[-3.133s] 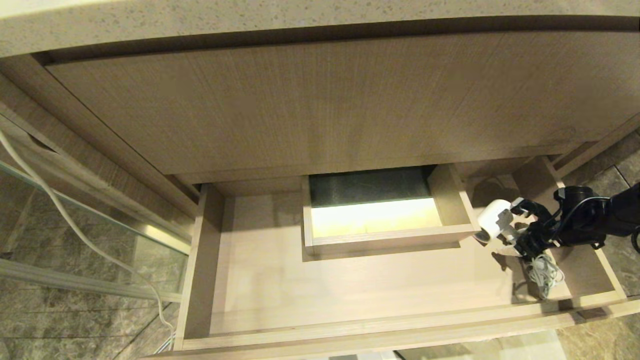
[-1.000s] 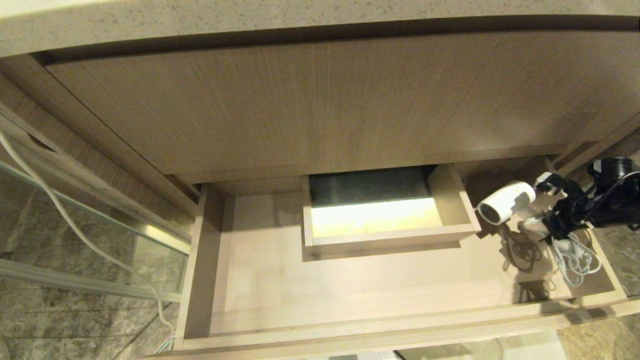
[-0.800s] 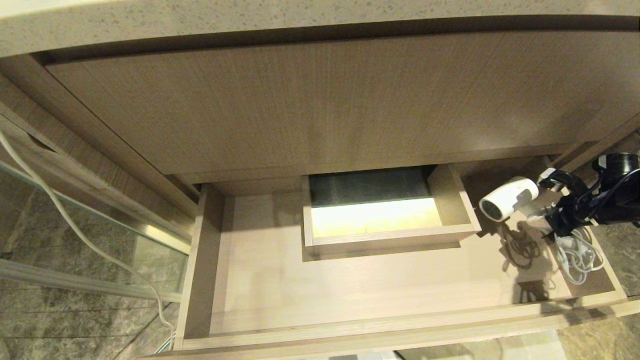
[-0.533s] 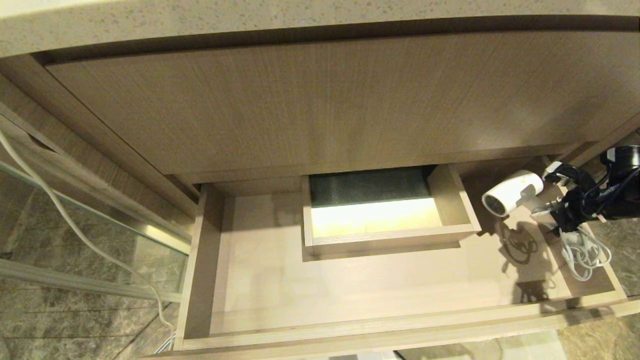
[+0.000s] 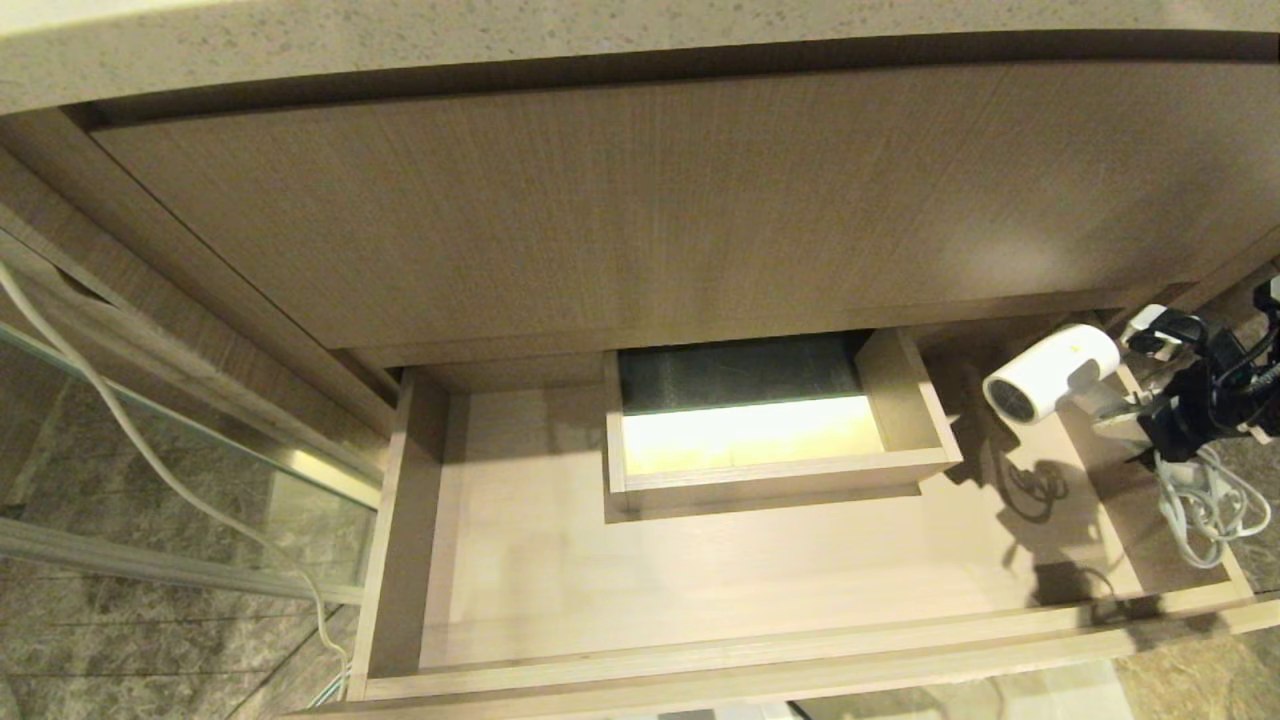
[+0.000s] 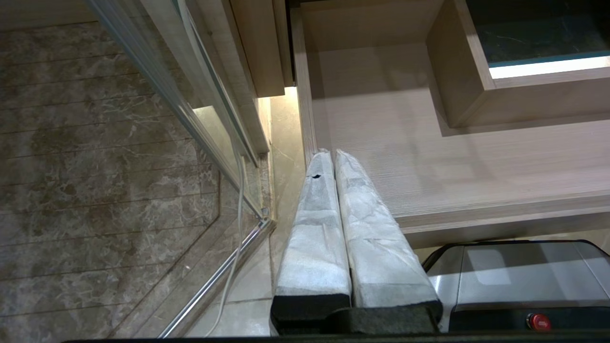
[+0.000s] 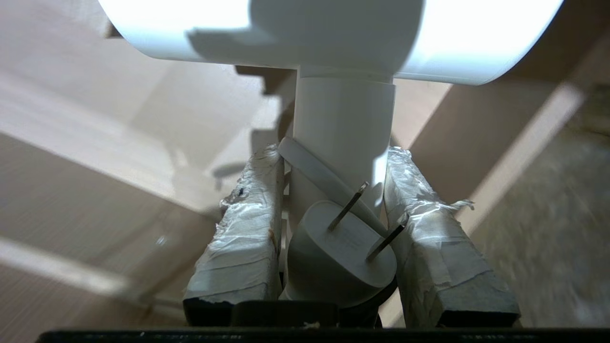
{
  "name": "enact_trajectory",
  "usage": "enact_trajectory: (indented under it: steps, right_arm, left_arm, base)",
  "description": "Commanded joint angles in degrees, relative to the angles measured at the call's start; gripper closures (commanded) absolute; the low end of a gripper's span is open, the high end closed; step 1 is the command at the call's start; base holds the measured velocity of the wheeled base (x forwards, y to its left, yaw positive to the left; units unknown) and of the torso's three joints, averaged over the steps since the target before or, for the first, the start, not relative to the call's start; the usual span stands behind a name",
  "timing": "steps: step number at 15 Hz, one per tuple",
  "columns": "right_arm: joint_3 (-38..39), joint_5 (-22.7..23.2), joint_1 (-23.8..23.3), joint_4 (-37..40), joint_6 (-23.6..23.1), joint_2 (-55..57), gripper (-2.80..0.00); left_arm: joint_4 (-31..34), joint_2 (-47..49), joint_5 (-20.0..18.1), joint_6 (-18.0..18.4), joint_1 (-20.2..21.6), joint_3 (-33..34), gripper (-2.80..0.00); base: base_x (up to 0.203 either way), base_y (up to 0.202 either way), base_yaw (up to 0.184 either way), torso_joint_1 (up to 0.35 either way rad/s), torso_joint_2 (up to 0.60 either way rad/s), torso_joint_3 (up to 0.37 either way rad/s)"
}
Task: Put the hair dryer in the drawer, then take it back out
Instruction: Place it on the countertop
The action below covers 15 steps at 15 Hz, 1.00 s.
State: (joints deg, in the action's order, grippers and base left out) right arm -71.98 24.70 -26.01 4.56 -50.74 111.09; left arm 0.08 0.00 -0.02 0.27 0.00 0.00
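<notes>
The white hair dryer hangs in the air over the right end of the open drawer, its grey grille facing left. My right gripper is shut on its handle, and the plug sits between the taped fingers. The bundled white cord dangles below the gripper, above the drawer's right corner. The boxed cut-out stands in the middle of the drawer floor. My left gripper is shut and empty, parked near the drawer's left front corner.
A tall wood-grain front panel and a speckled countertop rise behind the drawer. A glass panel with a metal frame and a loose white cable stand at the left over marble floor. My own base is below the drawer front.
The right gripper has risen and drawn towards the drawer's right side with the hair dryer in it. The cord bundle has left the drawer floor and trails along.
</notes>
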Motion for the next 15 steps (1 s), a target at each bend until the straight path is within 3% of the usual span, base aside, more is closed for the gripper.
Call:
enact_trajectory:
  steps: [1, 11, 15]
  right_arm:
    - [4.21, 0.18, -0.33, 0.62, -0.17, -6.04, 0.00]
    - [14.15, 0.19, -4.38, 5.59, 0.34, -24.88, 0.00]
    - [14.99, 0.18, -4.81, 6.30, 2.09, -27.57, 0.00]
  left_arm:
    - [0.01, 0.00, 0.02, 0.00, 0.00, 0.06, 0.00]
    - [0.01, 0.00, 0.02, 0.00, 0.00, 0.07, 0.00]
    - [0.01, 0.00, 0.02, 0.00, 0.00, 0.08, 0.00]
  base:
    - [0.000, 0.000, 0.000, 0.000, 0.00, 0.000]
    - [0.000, 0.000, 0.000, 0.000, 0.00, 0.000]
    - [0.000, 0.000, 0.000, 0.000, 0.00, 0.000]
